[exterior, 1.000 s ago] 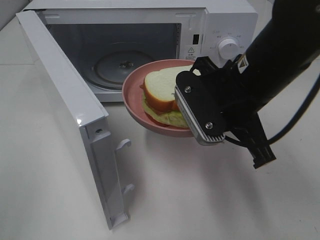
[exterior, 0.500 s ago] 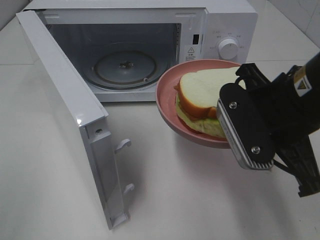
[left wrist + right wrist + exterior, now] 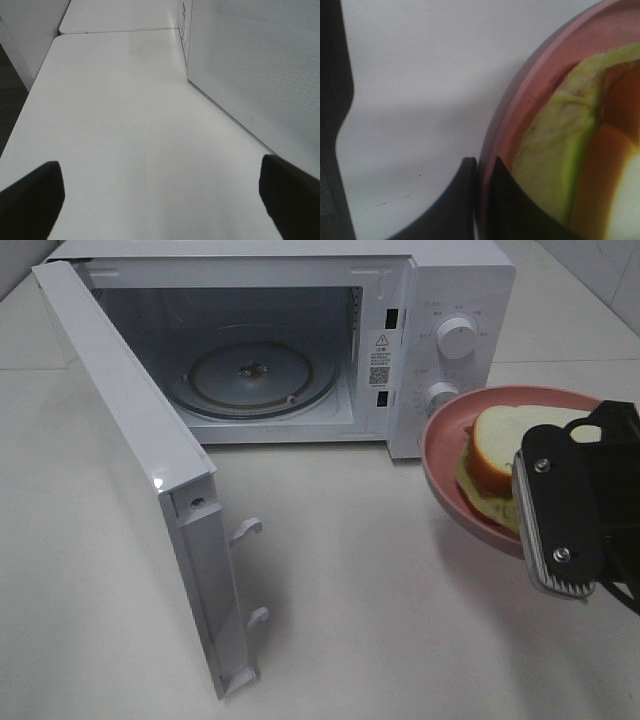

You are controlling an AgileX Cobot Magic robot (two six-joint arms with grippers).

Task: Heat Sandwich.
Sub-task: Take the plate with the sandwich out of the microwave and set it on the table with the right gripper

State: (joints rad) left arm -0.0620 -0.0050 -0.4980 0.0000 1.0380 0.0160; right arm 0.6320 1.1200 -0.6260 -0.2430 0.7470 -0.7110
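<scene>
The right gripper (image 3: 482, 200) pinches the rim of the pink plate (image 3: 440, 455), one finger outside the rim and one inside, and holds it above the table (image 3: 380, 620) at the right of the scene. The sandwich (image 3: 495, 455) lies on that plate: pale bread on top, an orange layer under it, green filling at the bottom. In the high view the gripper's body hides the near right part of the plate and sandwich.

The plate is in front of the microwave's (image 3: 300, 340) control panel, just below the lower knob (image 3: 437, 395) in that view; the upper knob (image 3: 458, 338) is higher up. The microwave stands at the far side with its door (image 3: 150, 470) swung open to the left. Its glass turntable (image 3: 250, 375) is bare.

The left gripper (image 3: 160, 195) has its fingers spread wide, holding nothing, low over bare table beside the microwave's open door.
</scene>
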